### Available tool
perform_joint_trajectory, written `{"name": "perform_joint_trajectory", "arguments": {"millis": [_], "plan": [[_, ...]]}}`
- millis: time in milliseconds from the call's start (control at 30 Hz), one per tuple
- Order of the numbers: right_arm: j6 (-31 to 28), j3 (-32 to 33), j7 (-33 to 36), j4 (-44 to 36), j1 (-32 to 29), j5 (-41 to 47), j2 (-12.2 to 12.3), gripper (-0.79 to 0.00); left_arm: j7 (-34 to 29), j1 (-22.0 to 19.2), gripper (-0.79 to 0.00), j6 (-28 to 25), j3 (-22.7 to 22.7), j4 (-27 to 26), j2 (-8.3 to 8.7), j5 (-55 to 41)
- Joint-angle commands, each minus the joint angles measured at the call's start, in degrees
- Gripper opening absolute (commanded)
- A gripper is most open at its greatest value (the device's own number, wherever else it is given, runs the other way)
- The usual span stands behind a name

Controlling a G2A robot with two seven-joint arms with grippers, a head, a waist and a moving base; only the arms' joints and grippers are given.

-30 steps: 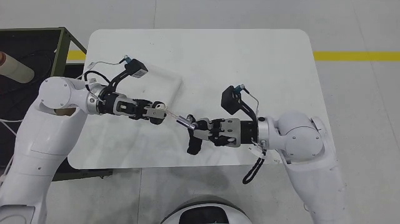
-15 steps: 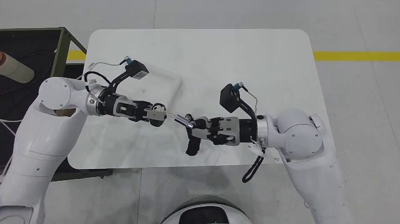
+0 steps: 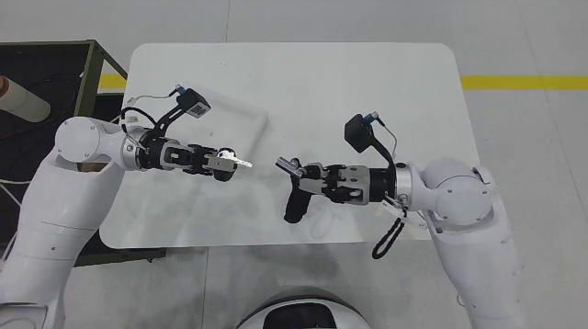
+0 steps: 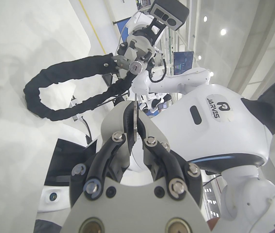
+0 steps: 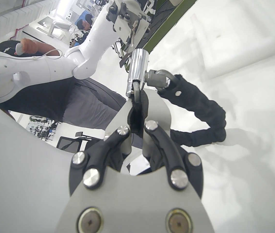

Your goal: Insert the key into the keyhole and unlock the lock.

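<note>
You pinch the key (image 3: 241,160) in the left pincer (image 4: 133,113), the lock (image 5: 137,69) in the right pincer (image 5: 137,98) — apart mid-frame; aim for the keyhole (image 4: 135,67).

White table (image 3: 367,81) — white slab (image 3: 243,118) on it

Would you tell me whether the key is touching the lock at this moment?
Apart. The top view shows bare table between the tip of the key and the metal end of the lock.

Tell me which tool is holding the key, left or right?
The left tool: it pinches the flat silver metal key. The right tool instead grips the chrome cylinder lock on its black fabric-sleeved cable.
</note>
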Motion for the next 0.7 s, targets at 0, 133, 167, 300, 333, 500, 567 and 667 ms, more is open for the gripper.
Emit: {"name": "perform_joint_trajectory", "arguments": {"millis": [0, 133, 167, 300, 333, 500, 567, 667], "plan": [[0.88, -0.06, -1.25, -0.69, -2.13, 1.51, 0.04, -0.785, 5.40, 1.57, -0.785, -4.19, -2.54, -1.82, 0.09, 2.15], [1.63, 1.47, -0.12, 0.23, -2.99, 10.86, 0.37, -0.785, 11.05, 3.15, -0.785, -12.32, -5.26, -6.21, -0.18, 0.75], [2.05, 1.65, 1.25, 0.95, -2.63, 13.81, 0.47, -0.785, 12.08, 3.23, -0.785, -13.36, -5.36, -7.35, -0.30, -0.75], [5.18, 2.33, 5.58, 4.14, -0.42, 22.74, 0.82, -0.785, 16.89, 3.09, -0.785, -18.19, -4.50, -9.48, -0.44, 2.03], [5.76, 2.29, 5.97, 4.60, 0.00, 23.89, 0.85, -0.785, 16.96, 3.50, -0.785, -18.26, -3.43, -9.59, -0.52, 0.46], [7.39, 2.45, 5.92, 5.66, 1.88, 25.44, 1.00, -0.785, 18.03, 3.51, -0.785, -19.31, -3.09, -7.26, -0.85, -6.46], [7.39, 2.45, 5.92, 5.66, 1.88, 25.44, 1.00, -0.785, 18.03, 3.51, -0.785, -19.31, -3.09, -7.26, -0.85, -6.46], [7.39, 2.45, 5.92, 5.66, 1.88, 25.44, 1.00, -0.785, 18.52, 4.13, -0.785, -19.78, -3.58, -7.97, -0.81, -5.01]]}}
